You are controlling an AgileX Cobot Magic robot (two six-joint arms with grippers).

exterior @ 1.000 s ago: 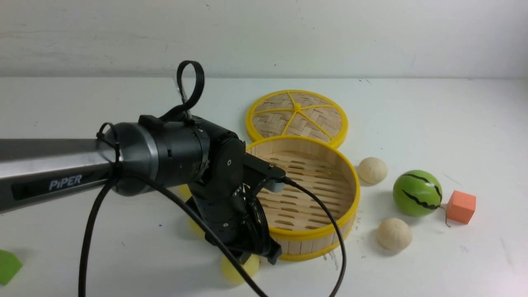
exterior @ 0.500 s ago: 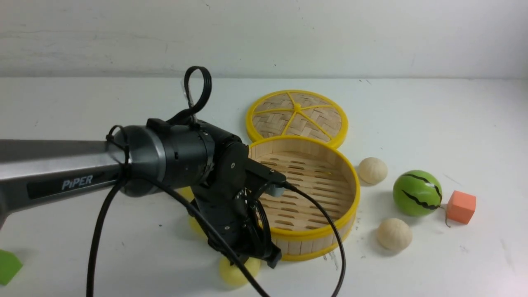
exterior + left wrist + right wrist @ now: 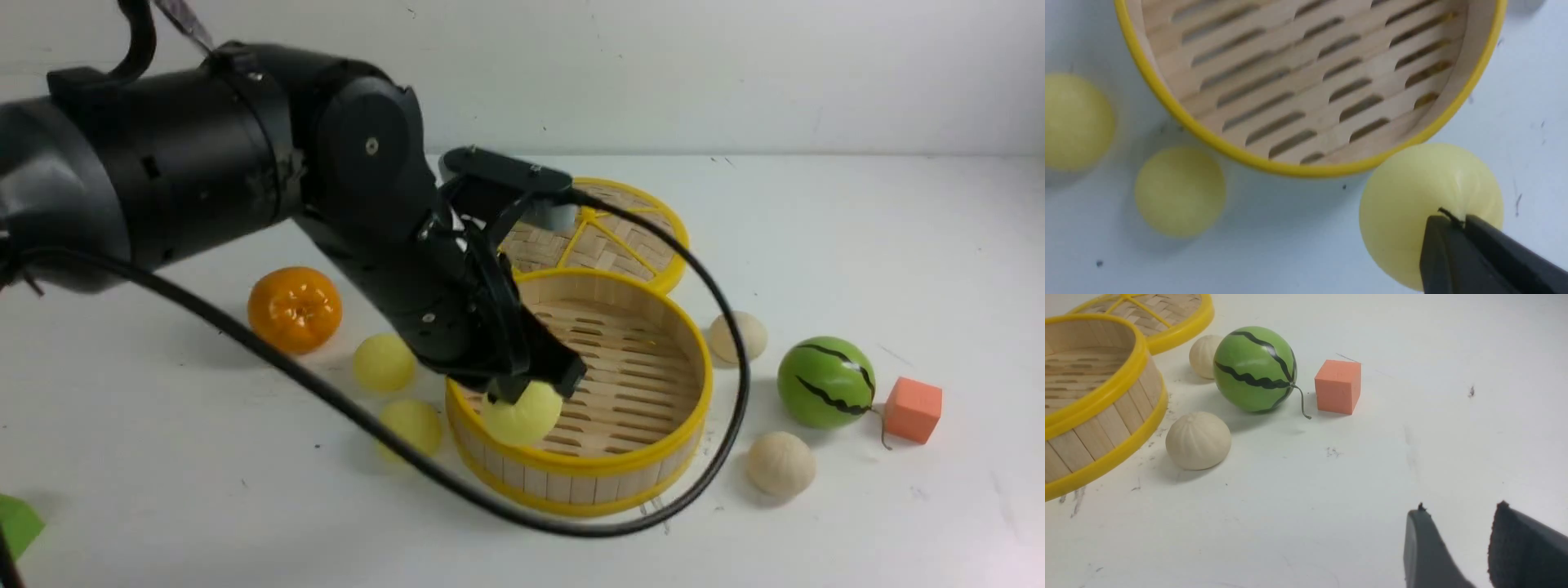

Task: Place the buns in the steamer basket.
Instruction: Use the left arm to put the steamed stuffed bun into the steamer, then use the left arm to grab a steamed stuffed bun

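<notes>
My left gripper (image 3: 535, 390) is shut on a pale yellow bun (image 3: 521, 415), pinching its top, and holds it above the near-left rim of the steamer basket (image 3: 653, 469). In the left wrist view the held bun (image 3: 1412, 204) hangs just outside the basket's yellow rim (image 3: 1290, 168), under the gripper (image 3: 1457, 220). Two more yellow buns (image 3: 383, 362) (image 3: 410, 425) lie left of the basket. Two cream ridged buns (image 3: 737, 336) (image 3: 781, 464) lie on its right. The basket holds nothing. My right gripper (image 3: 1459, 509) stands open over bare table, out of the front view.
The woven lid (image 3: 629, 237) lies flat behind the basket. An orange mandarin (image 3: 295, 309) sits at the left. A green striped watermelon ball (image 3: 826, 382) and an orange cube (image 3: 913, 409) stand at the right. A green piece (image 3: 15, 523) shows at the near-left edge.
My left gripper shut on the yellow bun in front of the basket and lifted it up to the basket's near-left rim. The arm rose, uncovering the mandarin and two yellow buns.
</notes>
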